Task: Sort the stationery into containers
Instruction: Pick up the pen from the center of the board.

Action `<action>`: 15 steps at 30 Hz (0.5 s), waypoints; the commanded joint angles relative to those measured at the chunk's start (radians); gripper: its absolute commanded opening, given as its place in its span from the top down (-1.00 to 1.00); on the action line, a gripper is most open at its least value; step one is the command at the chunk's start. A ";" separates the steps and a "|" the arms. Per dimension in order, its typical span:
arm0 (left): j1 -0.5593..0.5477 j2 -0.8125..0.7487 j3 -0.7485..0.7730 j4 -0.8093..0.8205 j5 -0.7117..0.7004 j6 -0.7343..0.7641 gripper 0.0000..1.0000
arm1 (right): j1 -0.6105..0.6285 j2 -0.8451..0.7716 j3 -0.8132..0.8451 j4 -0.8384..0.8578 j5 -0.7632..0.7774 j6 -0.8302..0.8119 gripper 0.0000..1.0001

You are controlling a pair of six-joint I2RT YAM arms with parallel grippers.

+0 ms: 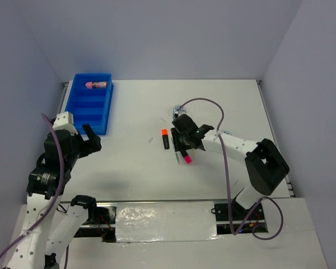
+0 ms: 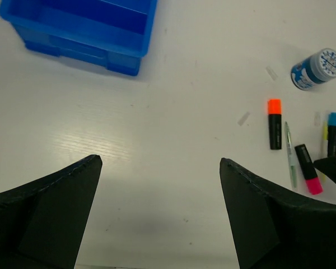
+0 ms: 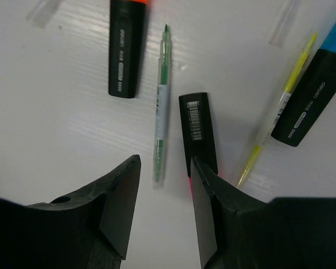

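Right wrist view: the right gripper (image 3: 162,185) straddles the near end of the green pen (image 3: 162,106), jaws half narrowed with gaps showing, apparently lined up to pinch it. The pink-capped marker (image 3: 197,126) crowds 1 finger. The left gripper (image 2: 159,162), spread wide and empty, hovers near the blue tray (image 1: 106,106), which holds 1 pink cylinder (image 1: 96,85).

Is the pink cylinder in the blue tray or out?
In: the pink cylinder lies in the farthest compartment of the bright blue plastic tray.

Left tool (image 2: 159,162) jaws wide apart; right tool (image 3: 165,162) jaws narrowly apart, low.
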 commanded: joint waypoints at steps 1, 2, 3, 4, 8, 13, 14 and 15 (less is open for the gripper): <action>-0.006 -0.043 -0.005 0.008 -0.124 0.010 -0.99 | 0.013 0.042 0.076 -0.057 0.055 -0.009 0.02; -0.006 -0.063 -0.027 0.021 -0.130 0.017 -0.99 | 0.014 0.071 0.092 -0.061 0.050 -0.014 0.02; -0.006 -0.072 -0.045 0.053 -0.136 0.011 -0.99 | 0.016 0.085 0.103 -0.067 0.049 -0.017 0.02; -0.006 -0.080 -0.064 0.068 -0.146 0.005 -0.99 | 0.017 0.099 0.114 -0.076 0.049 -0.023 0.02; -0.006 -0.060 -0.075 0.076 -0.112 0.013 -0.99 | 0.022 0.157 0.151 -0.093 0.058 -0.032 0.09; -0.006 -0.063 -0.076 0.085 -0.092 0.019 -0.99 | 0.022 0.211 0.172 -0.087 0.047 -0.040 0.09; -0.006 -0.069 -0.078 0.087 -0.092 0.019 -0.99 | 0.022 0.218 0.183 -0.087 0.044 -0.041 0.10; -0.006 -0.074 -0.079 0.087 -0.092 0.019 -0.99 | 0.022 0.235 0.186 -0.085 0.040 -0.041 0.10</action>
